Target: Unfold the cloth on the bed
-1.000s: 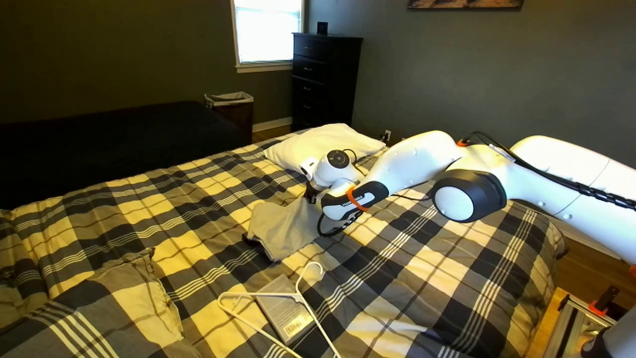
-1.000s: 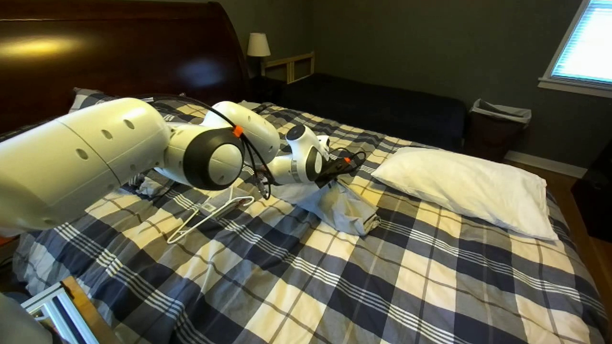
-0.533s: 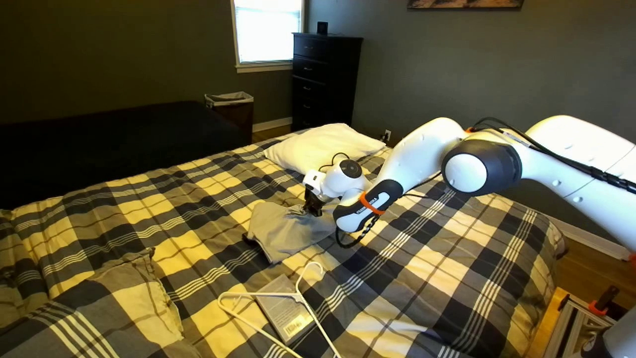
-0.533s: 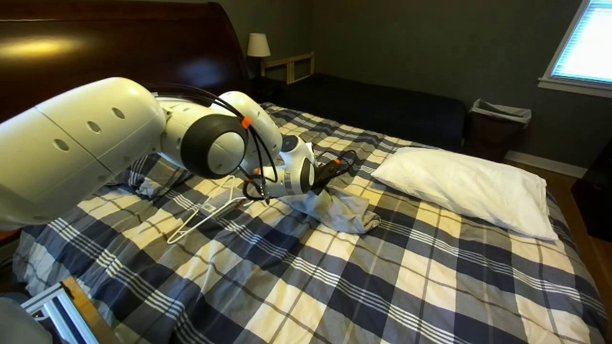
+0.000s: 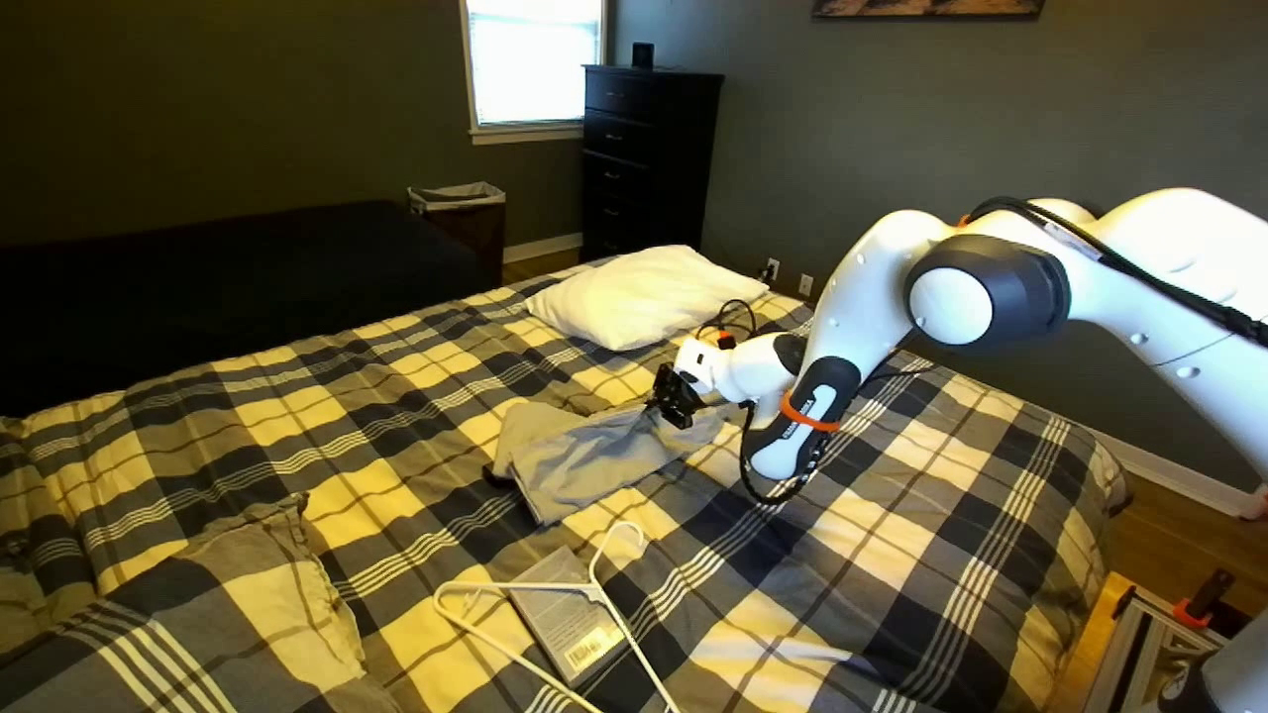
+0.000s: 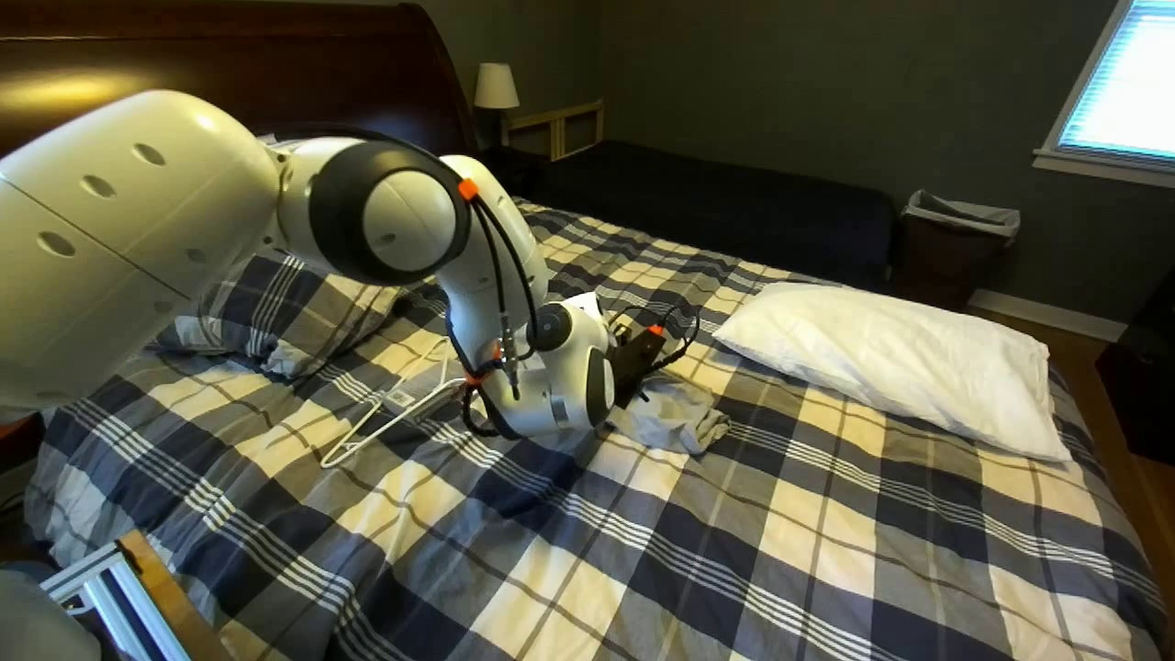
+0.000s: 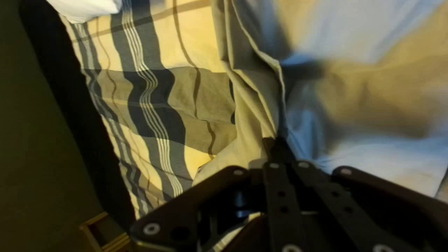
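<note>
The bed [image 5: 872, 574] has a yellow, white and dark grey plaid cover. The grey cloth [image 5: 580, 465] lies rumpled and folded in the middle of it; it also shows in an exterior view [image 6: 675, 422], partly behind the arm. My gripper [image 5: 658, 404] is at the cloth's upper right part, low over the bed, and a raised fold runs to its tips. In the wrist view my gripper [image 7: 278, 141] has its fingertips together, pinching an edge of the cloth [image 7: 257, 105]. The cloth spreads out on both sides of the tips.
A white hanger [image 5: 599, 592] and a flat grey package [image 5: 570, 614] lie in front of the cloth. A white pillow [image 5: 644, 297] is behind it. A plaid pillow [image 5: 228, 614] is at the near left. A dark bed [image 6: 716, 202] stands beyond.
My gripper has dipped, then moved right in an exterior view, pulling the held cloth edge along. The arm's elbow has risen. The cloth's left end stays in place.
</note>
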`<state>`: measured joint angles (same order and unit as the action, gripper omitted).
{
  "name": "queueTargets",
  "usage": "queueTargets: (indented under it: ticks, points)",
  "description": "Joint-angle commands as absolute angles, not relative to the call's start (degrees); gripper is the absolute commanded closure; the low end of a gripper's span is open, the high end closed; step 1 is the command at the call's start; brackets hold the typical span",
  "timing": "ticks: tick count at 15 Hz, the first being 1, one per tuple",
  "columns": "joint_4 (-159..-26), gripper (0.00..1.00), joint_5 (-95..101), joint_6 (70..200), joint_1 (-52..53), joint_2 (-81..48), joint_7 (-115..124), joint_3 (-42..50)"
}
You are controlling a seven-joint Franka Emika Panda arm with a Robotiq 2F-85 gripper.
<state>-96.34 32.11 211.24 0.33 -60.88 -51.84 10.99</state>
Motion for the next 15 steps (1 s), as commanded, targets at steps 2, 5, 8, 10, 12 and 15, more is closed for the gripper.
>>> queueTargets:
  ticks: [2, 5, 8, 10, 12, 15]
  points:
    - [-113.7, 1.0, 20.6, 222.8, 8.0, -51.8, -53.5, 17.6]
    - [-122.5, 1.0, 15.0, 227.2, 10.0, -45.4, -52.5, 16.8]
    - [-131.2, 1.0, 14.1, 219.7, 12.6, -36.6, -53.1, 16.9]
    - [-137.0, 1.0, 8.7, 214.2, 16.8, -31.0, -56.0, 18.7]
    - [-131.6, 1.0, 9.7, 216.7, 13.3, -35.5, -55.7, 16.2]
    - [-133.1, 0.99, 8.7, 215.8, 13.8, -33.4, -56.4, 15.6]
